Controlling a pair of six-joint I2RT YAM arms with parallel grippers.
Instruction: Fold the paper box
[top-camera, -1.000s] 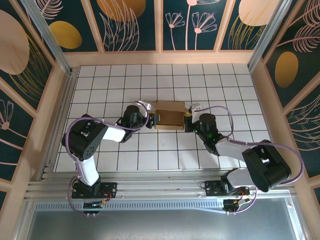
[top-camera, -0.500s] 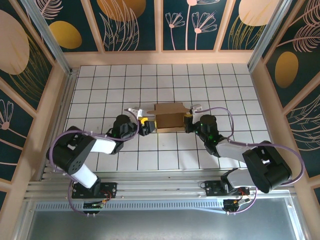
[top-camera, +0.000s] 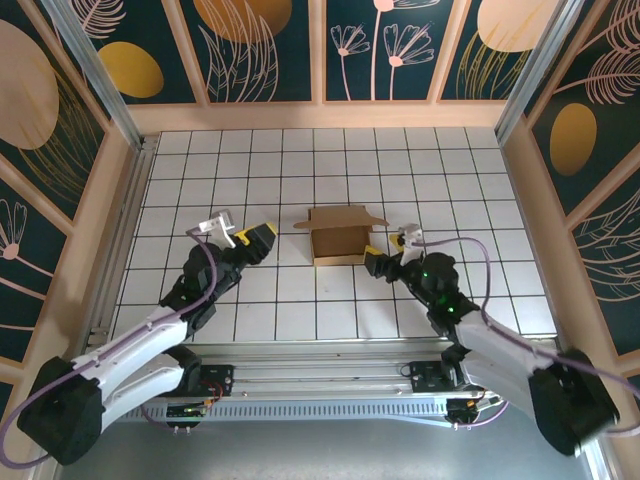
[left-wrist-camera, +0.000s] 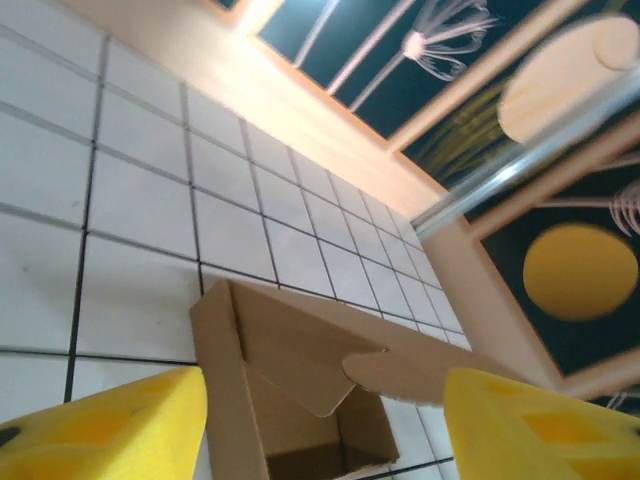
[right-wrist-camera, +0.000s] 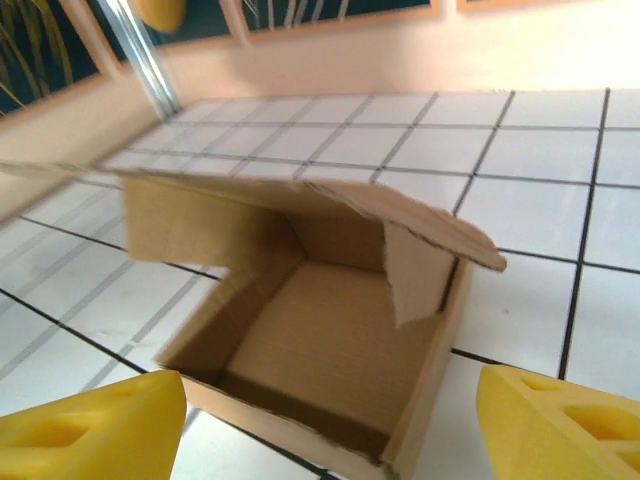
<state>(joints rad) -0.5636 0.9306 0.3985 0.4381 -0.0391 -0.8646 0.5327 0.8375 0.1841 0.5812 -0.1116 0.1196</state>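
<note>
Shows the paper box (top-camera: 338, 243) standing open-topped near the middle of the white-tiled surface (top-camera: 420, 170), flaps raised along its far edge, nothing gripping it. Finds the left end effector (top-camera: 257, 236) released, jaws spread, off to the box's left. Finds the right end effector (top-camera: 377, 260) likewise released, close by the box's near right corner, facing the opening.

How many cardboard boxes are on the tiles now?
1. The paper box sits open-topped at centre, between the left pincer and the right pincer, both open. Nothing seems to hide another.
</note>
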